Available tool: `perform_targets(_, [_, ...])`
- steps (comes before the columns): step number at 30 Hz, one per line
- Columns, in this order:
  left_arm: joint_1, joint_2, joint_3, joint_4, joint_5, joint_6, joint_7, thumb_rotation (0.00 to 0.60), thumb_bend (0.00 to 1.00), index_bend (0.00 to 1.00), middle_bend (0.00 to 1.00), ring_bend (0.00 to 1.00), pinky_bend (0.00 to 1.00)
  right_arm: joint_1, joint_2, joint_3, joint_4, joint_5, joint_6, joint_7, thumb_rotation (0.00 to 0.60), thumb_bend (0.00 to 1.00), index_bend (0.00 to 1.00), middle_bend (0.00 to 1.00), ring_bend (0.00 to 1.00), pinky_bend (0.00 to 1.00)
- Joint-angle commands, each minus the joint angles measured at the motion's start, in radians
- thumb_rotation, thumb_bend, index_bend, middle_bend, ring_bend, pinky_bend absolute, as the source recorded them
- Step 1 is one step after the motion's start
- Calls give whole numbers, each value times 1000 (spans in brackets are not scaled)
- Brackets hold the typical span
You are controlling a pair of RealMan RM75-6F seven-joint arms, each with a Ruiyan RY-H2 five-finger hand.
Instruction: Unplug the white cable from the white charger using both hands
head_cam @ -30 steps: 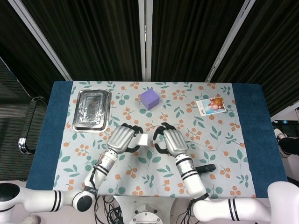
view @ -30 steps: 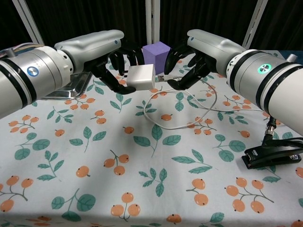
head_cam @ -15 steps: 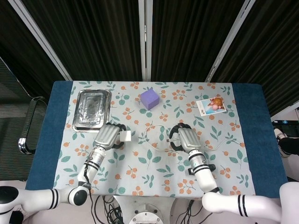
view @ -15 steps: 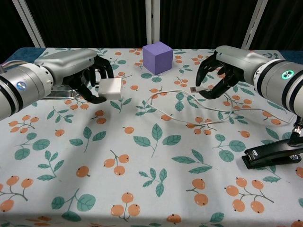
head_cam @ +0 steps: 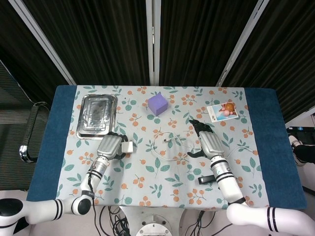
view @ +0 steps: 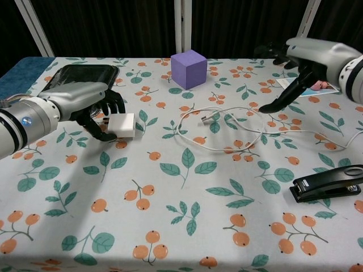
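White cable (view: pixel 227 133) lies loose mid-desk, plug free. Left hand (view: pixel 93 113) fingers pinch white charger (view: pixel 121 126) at its 3 o'clock; right hand (view: pixel 295 71) spread, empty, cable at its 8 o'clock.

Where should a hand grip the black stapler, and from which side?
Probably across the stapler's long, narrow body near the middle, coming from above. It lies flat on the cloth with open cloth on both long sides, so fingers could close on those sides.
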Motion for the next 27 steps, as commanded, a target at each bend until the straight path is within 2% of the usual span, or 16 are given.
perform_targets(1, [6,9,2,-16,19,15,1,600,389,220,246,158,125,-43,58,-18,-49,-56,45,30,600,54,0,23,0,0])
perform_targets(5, [31,47,15,-61,58,58,2,600,270,196,212,116,88,-80,106,-35,-62,-83,58,70,600,85,0,27,0,0])
perform_targets(7, [55,83,21,-94,81,94,-7,600,248,186,201,107,71,-106,132,-52,-64,-118,57,109,600,97,0,28,0,0])
perform_targets(12, [147,185,34,-158,153,239,-53,600,243,185,200,107,60,-177,212,-85,-70,-239,61,248,600,136,0,30,0,0])
perform_targets(18, [293,338,69,-195,245,437,-109,600,242,186,201,107,37,-270,296,-162,-8,-503,139,375,600,157,0,17,0,0])
perform_targets(22, [373,423,106,-209,310,516,-162,600,242,200,202,103,17,-309,363,-217,25,-630,155,464,600,190,0,0,0,0])
perform_targets(27, [462,506,145,-241,337,587,-151,600,236,204,203,100,16,-358,399,-261,69,-709,200,507,600,224,0,0,0,0])
